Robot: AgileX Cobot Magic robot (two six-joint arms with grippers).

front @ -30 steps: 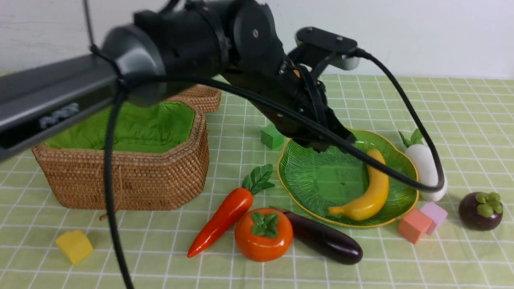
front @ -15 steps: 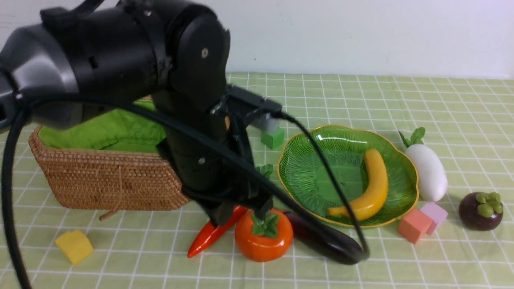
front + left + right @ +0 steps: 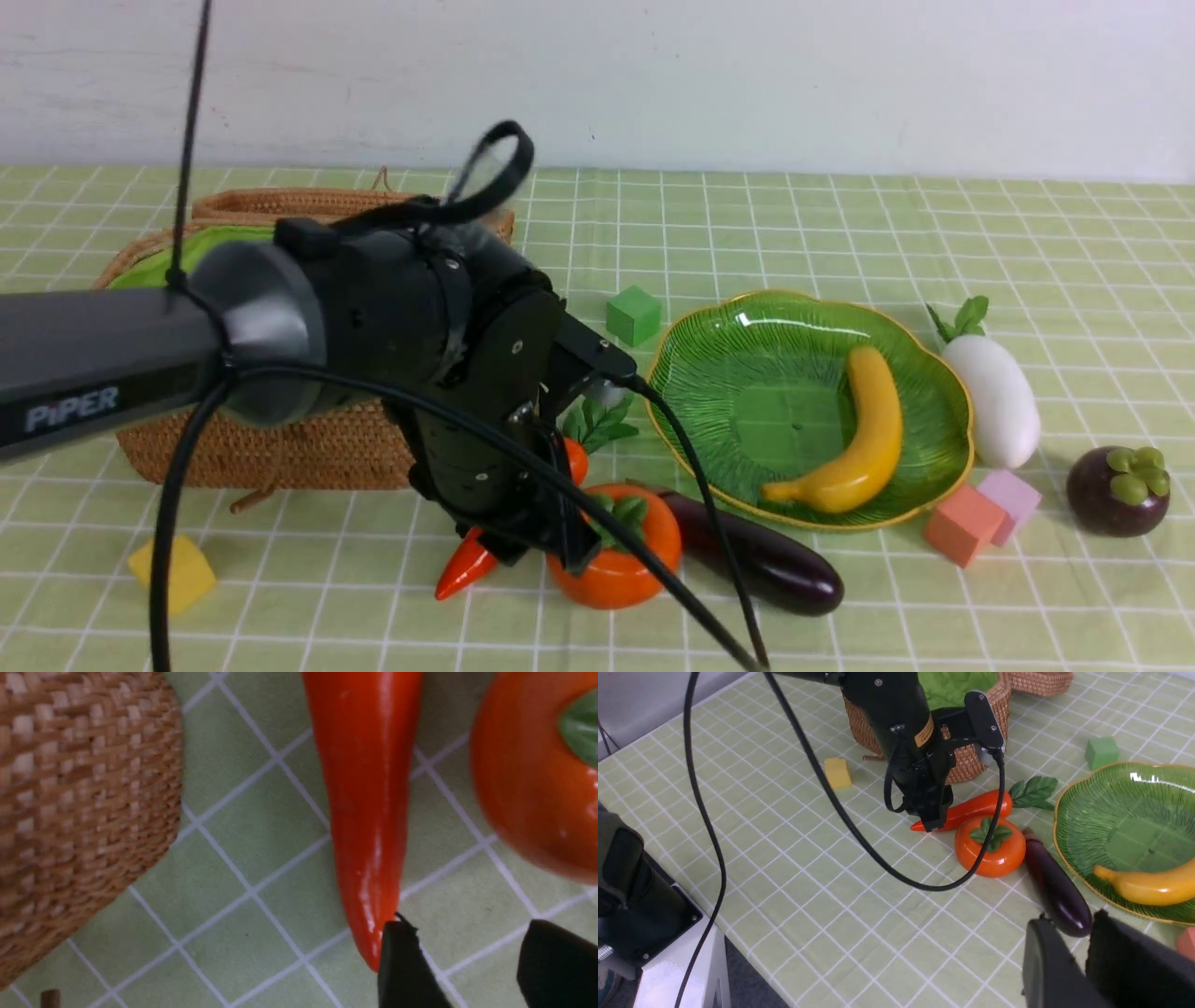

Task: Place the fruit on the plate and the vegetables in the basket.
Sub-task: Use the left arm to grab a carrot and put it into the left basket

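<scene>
The left gripper (image 3: 467, 970) is lowered close to the checked tablecloth (image 3: 934, 233), near the front wall of the basket (image 3: 280, 453). Its jaws are released: a gap is seen between the two fingers, and only cloth is shown in this gap. One finger (image 3: 404, 966) is placed at the pointed end of the carrot (image 3: 369, 812); whether the carrot is touched by it cannot be told. The carrot is laid flat on the cloth, with its green leaves turned toward the plate (image 3: 719, 392). The persimmon (image 3: 644, 551) is found just beside the carrot, and the eggplant (image 3: 766, 565) just beside the persimmon, in front of the plate.

The banana (image 3: 868, 439) is laid inside the plate, on its right part. The radish (image 3: 994, 401) is laid on the cloth just beside the right rim of the plate, and the mangosteen (image 3: 1116, 490) is set farther to the right, apart from both.

The right gripper (image 3: 1087, 947) is seen only by its own wrist camera, held high above the table, well away from the eggplant. Its jaws are slightly parted and nothing is grasped by them
</scene>
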